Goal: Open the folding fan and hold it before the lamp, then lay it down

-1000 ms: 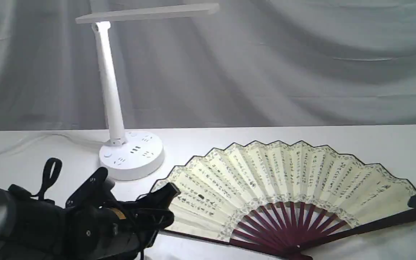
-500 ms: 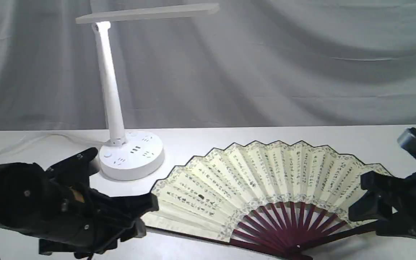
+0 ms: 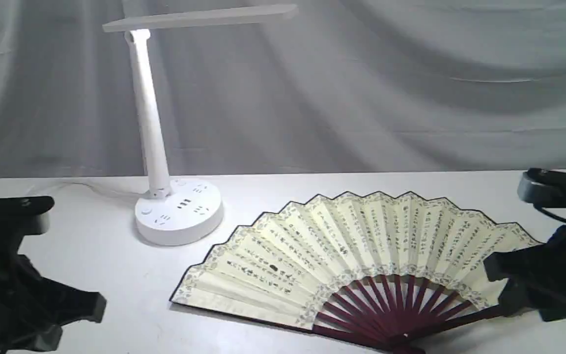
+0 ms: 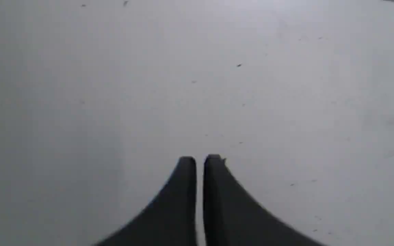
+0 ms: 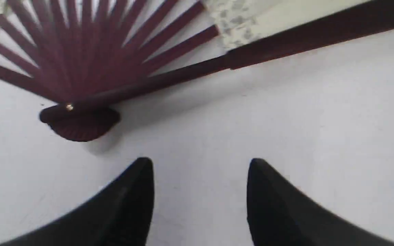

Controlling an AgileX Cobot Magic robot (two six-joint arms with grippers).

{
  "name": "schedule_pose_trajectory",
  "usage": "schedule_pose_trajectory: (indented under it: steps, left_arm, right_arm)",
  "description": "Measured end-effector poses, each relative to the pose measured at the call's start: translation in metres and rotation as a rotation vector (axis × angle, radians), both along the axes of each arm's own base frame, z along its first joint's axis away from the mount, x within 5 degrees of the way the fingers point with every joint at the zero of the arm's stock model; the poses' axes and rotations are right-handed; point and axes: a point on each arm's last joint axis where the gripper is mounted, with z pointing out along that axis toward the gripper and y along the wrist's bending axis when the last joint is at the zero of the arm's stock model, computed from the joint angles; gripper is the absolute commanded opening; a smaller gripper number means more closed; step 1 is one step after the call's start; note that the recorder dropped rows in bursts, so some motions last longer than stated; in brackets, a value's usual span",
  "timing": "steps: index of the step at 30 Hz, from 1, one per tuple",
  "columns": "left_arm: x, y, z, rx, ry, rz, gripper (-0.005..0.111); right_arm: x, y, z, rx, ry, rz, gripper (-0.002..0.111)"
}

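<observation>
The folding fan (image 3: 361,250) lies spread open and flat on the white table (image 3: 91,250), its cream pleats fanned toward the back and its maroon ribs (image 5: 91,44) meeting at the pivot (image 5: 77,119) near the front edge. The white lamp (image 3: 177,211) stands behind the fan's left end, with its flat head high above. My left gripper (image 3: 97,307) is at the front left, well clear of the fan. In the left wrist view this left gripper (image 4: 200,159) is shut on nothing over bare table. My right gripper (image 5: 200,163) is open and empty, just off the fan's right guard (image 5: 303,44). In the exterior view the right gripper (image 3: 501,285) sits at the fan's right end.
A grey cloth backdrop (image 3: 361,88) hangs behind the table. The lamp's white cable (image 3: 42,191) trails left along the back of the table. Bare table surface lies between the left gripper and the fan.
The left gripper let go of the fan's left edge, pulled back to the left and shut. The fan's left end settled flat on the table. The right gripper came into view and moved left toward the right guard.
</observation>
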Motion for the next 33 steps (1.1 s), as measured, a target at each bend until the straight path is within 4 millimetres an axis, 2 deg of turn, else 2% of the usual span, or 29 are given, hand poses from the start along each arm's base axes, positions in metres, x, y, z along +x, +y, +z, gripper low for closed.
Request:
schedule_pose_trajectory:
  steps: [5,10,20,33]
  left_arm:
    - [-0.002,0.028,0.003,0.033,0.046,0.023,0.000]
    - [0.000,0.049,0.004,0.017,0.044,0.049,0.000]
    - [0.002,0.052,0.004,0.038,0.027,-0.018,0.000]
    - [0.002,0.053,0.004,0.047,0.021,-0.040,0.000]
  right_arm:
    - [-0.006,-0.011,0.024,-0.130,-0.011,-0.026,0.039]
    - [-0.013,-0.018,0.031,-0.236,-0.002,0.009,0.026]
    - [-0.016,-0.020,0.030,-0.272,0.035,0.038,0.000]
    - [-0.017,-0.010,0.031,-0.187,0.023,0.119,0.000]
